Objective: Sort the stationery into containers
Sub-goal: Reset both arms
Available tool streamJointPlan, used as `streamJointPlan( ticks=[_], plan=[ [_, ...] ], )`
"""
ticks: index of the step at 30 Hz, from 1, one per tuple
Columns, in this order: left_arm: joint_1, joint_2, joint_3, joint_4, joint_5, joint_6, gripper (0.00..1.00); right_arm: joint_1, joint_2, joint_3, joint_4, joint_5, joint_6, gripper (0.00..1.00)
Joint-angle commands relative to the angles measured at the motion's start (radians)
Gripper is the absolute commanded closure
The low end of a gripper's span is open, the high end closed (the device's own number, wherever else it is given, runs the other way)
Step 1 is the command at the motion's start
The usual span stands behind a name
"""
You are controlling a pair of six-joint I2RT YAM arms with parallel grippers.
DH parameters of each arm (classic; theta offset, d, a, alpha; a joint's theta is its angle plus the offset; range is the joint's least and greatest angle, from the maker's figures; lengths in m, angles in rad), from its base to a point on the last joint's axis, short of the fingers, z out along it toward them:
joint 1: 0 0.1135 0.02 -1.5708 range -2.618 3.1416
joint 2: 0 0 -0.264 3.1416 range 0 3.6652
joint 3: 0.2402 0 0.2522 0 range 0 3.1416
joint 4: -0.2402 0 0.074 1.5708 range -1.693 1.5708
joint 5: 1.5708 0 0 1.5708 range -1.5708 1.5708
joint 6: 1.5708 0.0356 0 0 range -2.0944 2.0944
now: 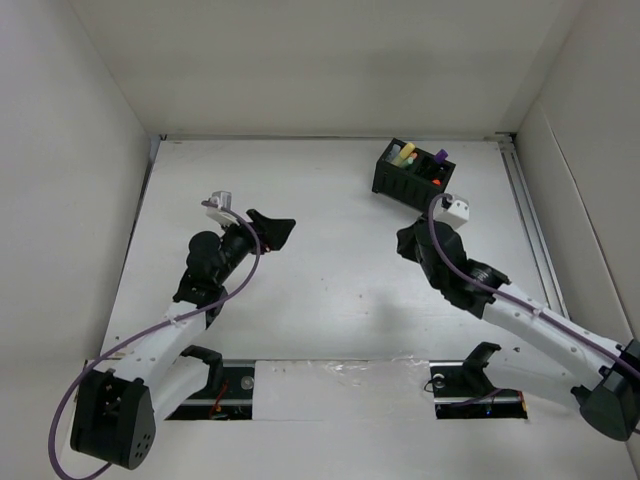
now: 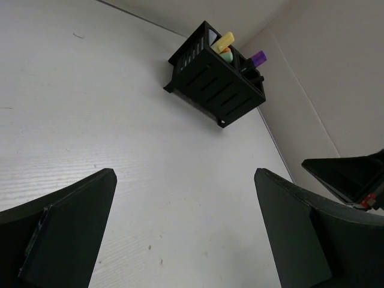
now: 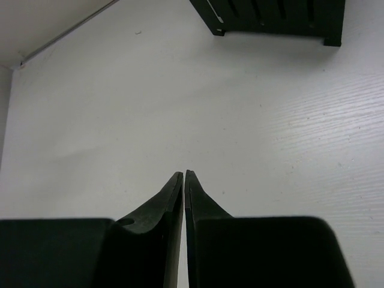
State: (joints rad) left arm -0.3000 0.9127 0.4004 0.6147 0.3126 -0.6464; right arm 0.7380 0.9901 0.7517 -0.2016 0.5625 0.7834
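The black organiser box (image 1: pixel 413 178) stands at the table's back right. Upright in its compartments are a yellow pen (image 1: pixel 394 153), a green one (image 1: pixel 410 160), a purple one (image 1: pixel 440 156) and an orange one (image 1: pixel 437 181). The left wrist view shows the box (image 2: pixel 216 84) with the yellow (image 2: pixel 223 41), green (image 2: pixel 227 56) and purple pens (image 2: pixel 258 58). My right gripper (image 1: pixel 408 240) hangs just in front of the box (image 3: pixel 276 15); its jaws (image 3: pixel 183 173) are shut with nothing between them. Over the left middle of the table my left gripper (image 1: pixel 272 232) stands wide open and empty (image 2: pixel 185 174).
White walls close in the table on the left, back and right, with a rail along the right edge (image 1: pixel 530 215). The right gripper's dark fingers (image 2: pixel 348 177) show at the right edge of the left wrist view. No loose pens show on the white table (image 1: pixel 330 290).
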Motion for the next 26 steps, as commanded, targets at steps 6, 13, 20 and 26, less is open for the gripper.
streamJointPlan(
  ticks=[6,13,20,26],
  plan=[
    [0.002,-0.021,-0.003,-0.049,-0.058,0.016,0.00,-0.022,-0.031,-0.032,0.001,0.050,0.057,0.68],
    [0.002,-0.031,-0.012,-0.030,-0.087,0.007,0.00,-0.031,-0.019,-0.041,0.010,0.077,0.066,0.51],
    [0.002,0.006,-0.012,0.003,-0.058,0.016,0.00,-0.061,0.013,-0.041,0.010,0.077,0.076,0.48],
    [0.002,-0.003,-0.021,0.011,-0.079,0.036,0.00,-0.061,0.013,-0.041,0.010,0.068,0.076,0.47]
  ],
)
